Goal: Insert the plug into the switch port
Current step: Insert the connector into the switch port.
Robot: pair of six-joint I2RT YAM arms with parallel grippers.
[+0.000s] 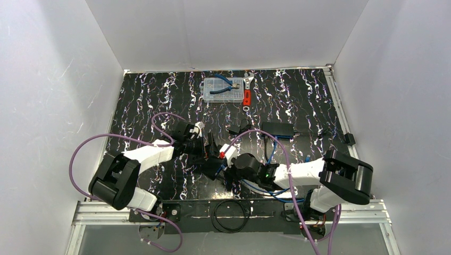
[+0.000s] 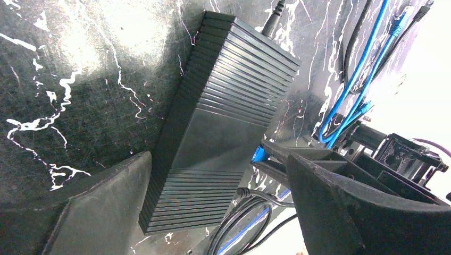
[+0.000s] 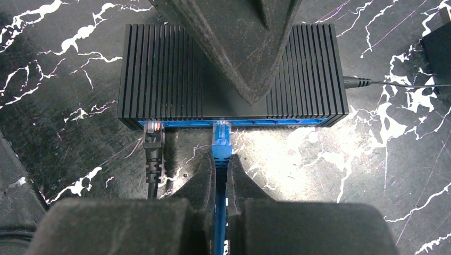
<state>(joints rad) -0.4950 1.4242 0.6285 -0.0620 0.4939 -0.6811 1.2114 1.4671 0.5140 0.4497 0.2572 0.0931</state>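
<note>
Right by the arm bases there's a bare aluminium rail, with a loose coil of thin black cable at 6 o'clock. Past that is a glossy black tabletop with white marble veins, boxed in by plain white walls.

Dead centre, both grippers crowd the ribbed matte-black switch box, so from above it's mostly hidden. The right gripper is clenched on a blue cable. Its blue plug sits at the switch port, mid front edge. Can't tell if it's fully home.

A black plug sits at its 9 o'clock. The left gripper is spread wide, straddling the box, and one of its fingers blocks the lid's middle.

At 2 o'clock is a second flat black box. At 12 o'clock, far back, there's a clear plastic parts box with blue-handled pliers on top and a silver wrench just beside it.
</note>
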